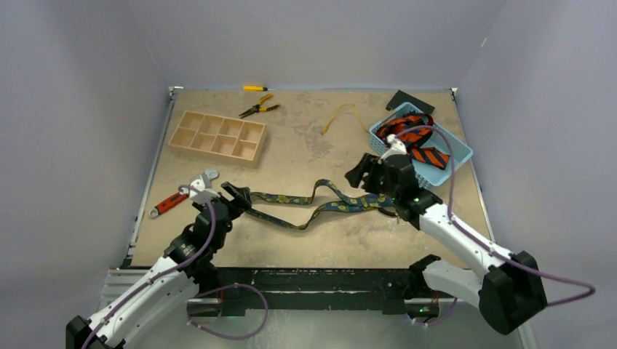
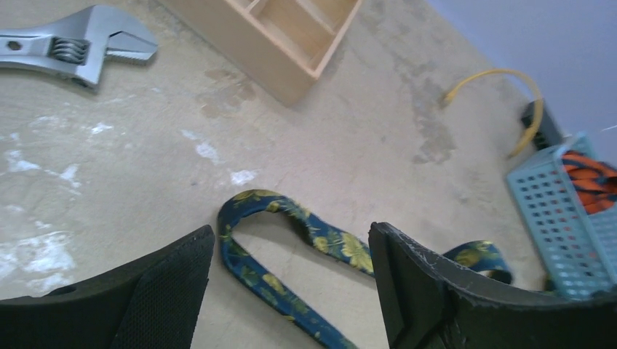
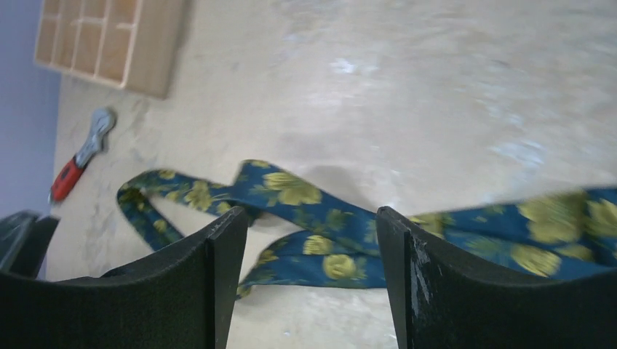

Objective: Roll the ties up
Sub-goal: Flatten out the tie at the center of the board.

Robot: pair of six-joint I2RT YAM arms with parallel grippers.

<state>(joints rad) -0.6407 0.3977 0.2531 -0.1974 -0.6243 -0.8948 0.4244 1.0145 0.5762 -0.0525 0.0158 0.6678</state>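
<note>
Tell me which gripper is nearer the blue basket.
Right. The right gripper hovers just off the blue basket's near left corner, over the navy tie; the left gripper is far across the table, beside the wrench.

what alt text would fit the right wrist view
The right gripper stands open above a navy tie with yellow flowers, lying in loose loops on the tan table. A wooden compartment tray and a red-handled wrench sit farther off, toward the picture's left edge.

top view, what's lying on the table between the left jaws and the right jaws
The navy tie, lying in loose waves from the left jaws across to the right jaws. The top view shows it best.
</note>
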